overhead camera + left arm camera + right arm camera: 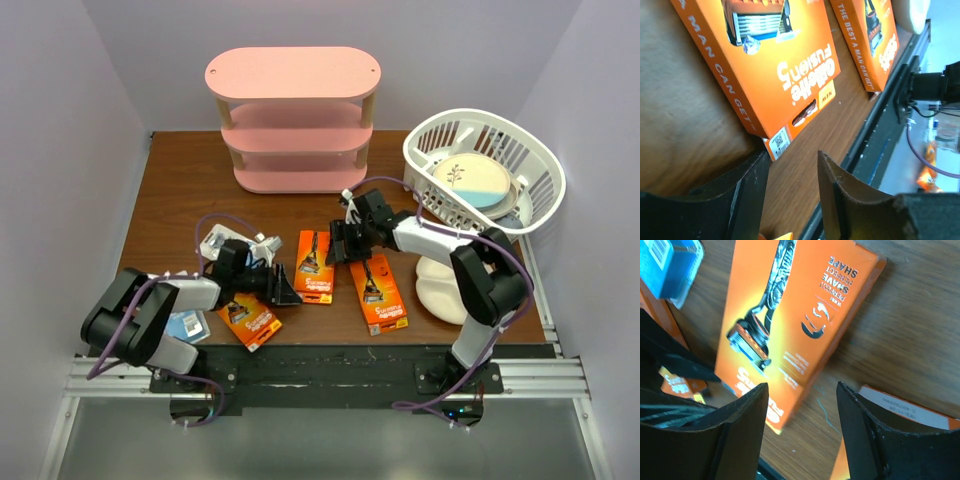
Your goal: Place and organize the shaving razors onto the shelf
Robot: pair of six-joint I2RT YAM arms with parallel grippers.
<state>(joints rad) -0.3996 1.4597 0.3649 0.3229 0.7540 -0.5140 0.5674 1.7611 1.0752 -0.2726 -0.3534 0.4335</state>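
Left wrist view: my left gripper (792, 160) has its jaws apart with nothing between them, just off a corner of the middle pack (775, 65). Right wrist view: my right gripper (802, 390) is likewise parted and unladen, poised over that same pack. Only the top view shows the shelf (293, 120) at the far edge, well apart from the orange packs (378, 293) and blue cards (187, 325) lying on the table (180, 190).

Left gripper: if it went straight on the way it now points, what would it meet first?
Most likely the barcode corner of the orange Gillette Fusion5 razor pack, which lies just ahead of the left gripper and its open jaws. Depth is hard to judge.
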